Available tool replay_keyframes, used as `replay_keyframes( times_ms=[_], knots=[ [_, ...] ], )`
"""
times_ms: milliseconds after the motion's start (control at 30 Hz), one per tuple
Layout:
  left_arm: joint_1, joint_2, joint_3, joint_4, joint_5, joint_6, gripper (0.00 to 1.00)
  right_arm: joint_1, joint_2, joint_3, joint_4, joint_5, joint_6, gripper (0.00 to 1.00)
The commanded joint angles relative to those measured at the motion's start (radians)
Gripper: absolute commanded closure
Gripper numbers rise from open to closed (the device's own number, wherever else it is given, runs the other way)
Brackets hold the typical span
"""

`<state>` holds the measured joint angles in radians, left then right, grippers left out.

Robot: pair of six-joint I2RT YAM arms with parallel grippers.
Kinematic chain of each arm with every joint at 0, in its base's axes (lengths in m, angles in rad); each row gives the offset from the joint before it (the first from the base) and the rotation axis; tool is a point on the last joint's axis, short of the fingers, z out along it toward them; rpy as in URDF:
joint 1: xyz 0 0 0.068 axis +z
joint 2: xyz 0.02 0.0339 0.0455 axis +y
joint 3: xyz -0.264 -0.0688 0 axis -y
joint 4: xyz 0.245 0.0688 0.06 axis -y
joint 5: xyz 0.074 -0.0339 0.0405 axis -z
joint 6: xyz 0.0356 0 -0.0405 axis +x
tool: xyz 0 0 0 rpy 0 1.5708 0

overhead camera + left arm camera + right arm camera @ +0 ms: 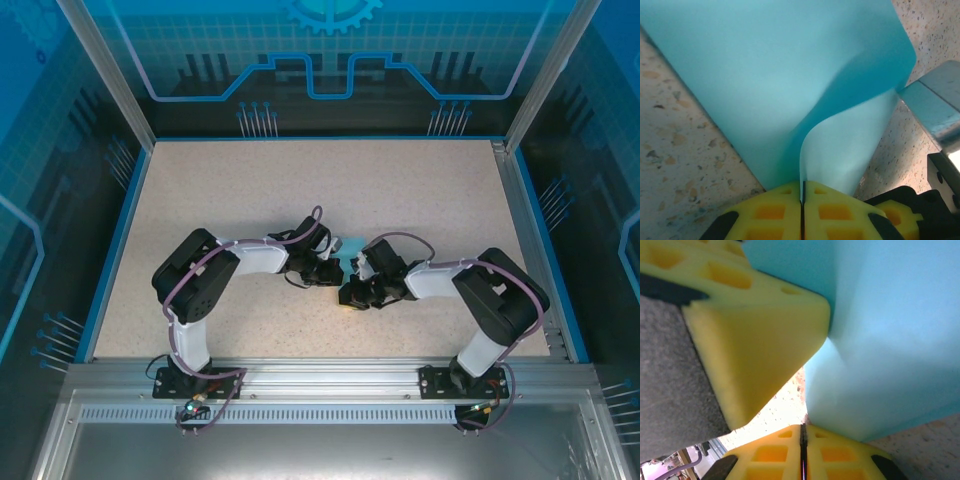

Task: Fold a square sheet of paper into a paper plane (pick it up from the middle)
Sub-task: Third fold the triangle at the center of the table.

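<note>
Speckled tabletop, action dead centre. Square sheet of paper lifted there, curling between claws. It's thin, floppy, light, creases easy, probably tears if yanked. Left claw at its 9 o'clock, clenched on edge. Right claw at 6 o'clock, clamped, looks pinching corner. Best hold: gentle edge pinches.

We see two arms of one build. The left arm and the right arm each pair black joint housings with smooth white link shells. A purple-grey cable runs along each arm, and each arm rises from a black base plate. In the wrist views, the jaws are yellow moulded blocks with rounded-square orange-looking pockets, set in black mounts.
</note>
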<state>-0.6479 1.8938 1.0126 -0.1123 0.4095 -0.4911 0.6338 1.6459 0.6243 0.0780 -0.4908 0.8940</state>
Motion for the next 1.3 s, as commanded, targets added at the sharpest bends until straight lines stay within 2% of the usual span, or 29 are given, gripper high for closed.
replay_keyframes(
  times_ms=[0,167,433,800,1133,1267],
  knots=[
    [-0.001,0.041,-0.005,-0.036,-0.005,0.023,0.91,-0.019,-0.083,-0.008,-0.013,-0.004,-0.009,0.89],
    [0.0,0.042,-0.006,-0.036,-0.005,0.022,0.91,-0.06,-0.148,0.014,-0.069,0.006,-0.039,0.88],
    [0.0,0.042,-0.002,-0.038,-0.003,0.025,0.91,-0.081,-0.052,0.044,-0.036,-0.022,-0.048,0.88],
    [-0.001,0.044,-0.002,-0.044,-0.007,0.03,0.91,-0.099,0.032,-0.008,-0.054,0.046,-0.075,0.88],
    [0.0,0.047,0.008,-0.055,-0.008,0.035,0.91,-0.145,-0.099,0.04,-0.084,-0.004,-0.09,0.87],
    [-0.001,0.047,0.009,-0.055,-0.006,0.035,0.91,-0.186,-0.077,0.057,-0.069,-0.02,-0.117,0.87]
  ],
)
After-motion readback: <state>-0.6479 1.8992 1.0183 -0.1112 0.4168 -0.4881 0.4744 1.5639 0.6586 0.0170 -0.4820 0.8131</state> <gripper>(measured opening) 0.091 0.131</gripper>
